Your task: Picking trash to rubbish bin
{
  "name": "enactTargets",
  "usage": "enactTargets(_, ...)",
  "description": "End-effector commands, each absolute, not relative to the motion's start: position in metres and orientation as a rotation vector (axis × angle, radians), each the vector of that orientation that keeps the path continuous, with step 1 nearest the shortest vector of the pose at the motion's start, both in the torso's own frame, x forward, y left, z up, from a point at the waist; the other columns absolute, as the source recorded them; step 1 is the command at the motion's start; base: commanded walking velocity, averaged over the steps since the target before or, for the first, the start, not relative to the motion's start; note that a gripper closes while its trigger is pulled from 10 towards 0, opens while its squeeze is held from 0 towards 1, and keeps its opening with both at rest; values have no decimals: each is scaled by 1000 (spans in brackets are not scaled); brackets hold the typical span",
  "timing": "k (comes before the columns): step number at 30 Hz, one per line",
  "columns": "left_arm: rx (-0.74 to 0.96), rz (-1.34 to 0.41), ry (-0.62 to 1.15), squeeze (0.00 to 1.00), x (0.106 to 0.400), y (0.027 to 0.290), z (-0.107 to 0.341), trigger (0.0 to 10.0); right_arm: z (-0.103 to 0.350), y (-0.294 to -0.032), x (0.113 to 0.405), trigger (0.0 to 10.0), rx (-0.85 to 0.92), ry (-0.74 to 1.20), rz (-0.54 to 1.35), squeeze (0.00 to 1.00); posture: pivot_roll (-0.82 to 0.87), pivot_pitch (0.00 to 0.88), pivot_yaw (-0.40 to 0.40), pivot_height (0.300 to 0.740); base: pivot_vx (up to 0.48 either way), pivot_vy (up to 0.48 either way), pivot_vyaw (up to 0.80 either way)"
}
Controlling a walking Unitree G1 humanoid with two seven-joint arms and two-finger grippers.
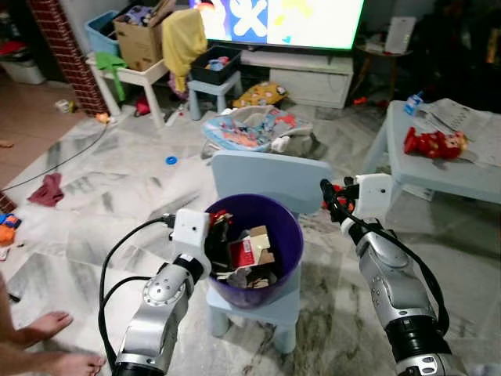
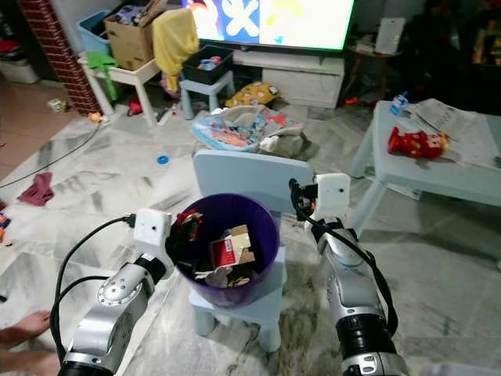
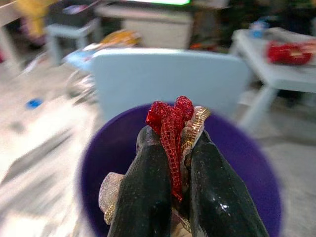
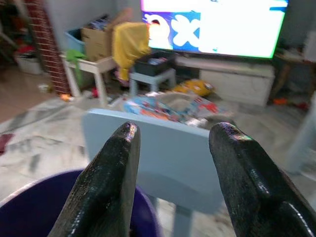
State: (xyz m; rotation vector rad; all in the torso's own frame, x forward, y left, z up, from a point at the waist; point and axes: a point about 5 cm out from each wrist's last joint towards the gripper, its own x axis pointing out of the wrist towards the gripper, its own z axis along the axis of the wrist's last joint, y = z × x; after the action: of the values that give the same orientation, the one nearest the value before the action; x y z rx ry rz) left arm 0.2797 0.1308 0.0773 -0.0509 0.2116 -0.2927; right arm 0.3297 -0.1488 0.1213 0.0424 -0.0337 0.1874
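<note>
A purple bin (image 1: 289, 227) stands on the seat of a small pale blue chair (image 1: 270, 176). It holds several scraps, among them a red and white packet (image 1: 244, 252) and bits of cardboard. My left gripper (image 1: 218, 233) is at the bin's left rim, over its inside, shut on a crumpled red wrapper (image 3: 170, 118) with a gold foil edge. My right gripper (image 1: 328, 196) hovers to the right of the bin beside the chair back. It is open, with nothing between its fingers (image 4: 116, 153).
A pale blue low table (image 1: 438, 174) with a red toy (image 1: 434, 143) and newspaper stands at the right. Clothes (image 1: 254, 129) lie on the marble floor behind the chair, and a red cloth (image 1: 48, 190) at the left. A person's bare feet (image 1: 47, 325) are at the lower left.
</note>
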Motion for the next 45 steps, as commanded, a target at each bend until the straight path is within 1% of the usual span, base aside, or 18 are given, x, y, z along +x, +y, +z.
enactTargets(1, -62, -273, 224, 0, 281, 134, 73, 0, 122, -152, 326, 10000, 39, -29, 184, 0, 1, 44, -5, 740, 0, 0, 0)
enactTargets(4, -53, -269, 245, 0, 283, 135, 65, 0, 124, -155, 323, 10000, 26, -26, 188, 0, -12, 53, -13, 740, 0, 0, 0)
enactTargets(7, -54, -270, 260, 0, 285, 136, 59, 471, 126, -159, 320, 10000, 17, -27, 186, 0, -28, 63, -15, 740, 0, 0, 0)
enactTargets(8, -52, -271, 265, 0, 286, 137, 58, 471, 127, -160, 319, 10000, 14, -29, 185, 0, -32, 66, -14, 740, 0, 0, 0)
enactTargets(9, -47, -273, 273, 0, 288, 138, 55, 2000, 128, -162, 319, 10000, 11, -31, 180, 0, -40, 70, -13, 740, 0, 0, 0)
enactTargets(10, -47, -273, 273, 0, 288, 138, 55, 2000, 128, -162, 319, 10000, 11, -31, 180, 0, -40, 70, -13, 740, 0, 0, 0)
enactTargets(11, -35, -279, 287, 0, 291, 139, 51, 3961, 131, -165, 316, 10000, 7, -33, 172, 0, -49, 76, -14, 740, 0, 0, 0)
enactTargets(12, -25, -281, 294, 0, 294, 141, 49, 7608, 131, -166, 315, 10000, 6, -34, 168, 0, -51, 78, -14, 740, 0, 0, 0)
enactTargets(13, -17, -281, 303, 0, 296, 142, 47, 9137, 132, -167, 314, 10000, 5, -35, 166, 0, -57, 81, -16, 740, 0, 0, 0)
enactTargets(14, -12, -281, 308, 0, 297, 143, 46, 9137, 133, -167, 314, 10000, 5, -35, 165, 0, -61, 83, -17, 740, 0, 0, 0)
enactTargets(15, -10, -286, 313, 0, 299, 145, 45, 10000, 133, -167, 312, 10000, 3, -34, 164, 0, -73, 87, -19, 740, 0, 0, 0)
enactTargets(19, 6, -290, 316, 0, 305, 149, 43, 10000, 136, -170, 306, 10000, -8, -32, 162, 0, -100, 96, -23, 740, 0, 0, 0)
enactTargets(26, 62, -298, 297, 0, 321, 156, 47, 10000, 145, -189, 288, 10000, -46, -30, 124, 0, -151, 111, -30, 740, 0, 0, 0)
enactTargets(27, 61, -293, 290, 196, 323, 157, 49, 10000, 145, -191, 286, 10000, -50, -28, 119, 0, -157, 111, -31, 740, 0, 0, 0)
enactTargets(28, 60, -289, 285, 196, 325, 158, 50, 10000, 146, -193, 285, 10000, -53, -27, 116, 0, -157, 111, -31, 740, 0, 0, 0)
enactTargets(29, 60, -289, 278, 1000, 327, 158, 52, 10000, 146, -195, 283, 10000, -56, -26, 110, 0, -168, 112, -29, 740, 0, 0, 0)
enactTargets(35, 77, -282, 238, 1000, 339, 158, 63, 10000, 150, -201, 278, 10000, -65, -19, 89, 0, -186, 116, -27, 740, 0, 0, 0)
enactTargets(45, 70, -257, 203, 1000, 344, 162, 67, 10000, 156, -191, 282, 10000, -63, -23, 107, 0, -183, 98, -23, 740, 0, 0, 0)
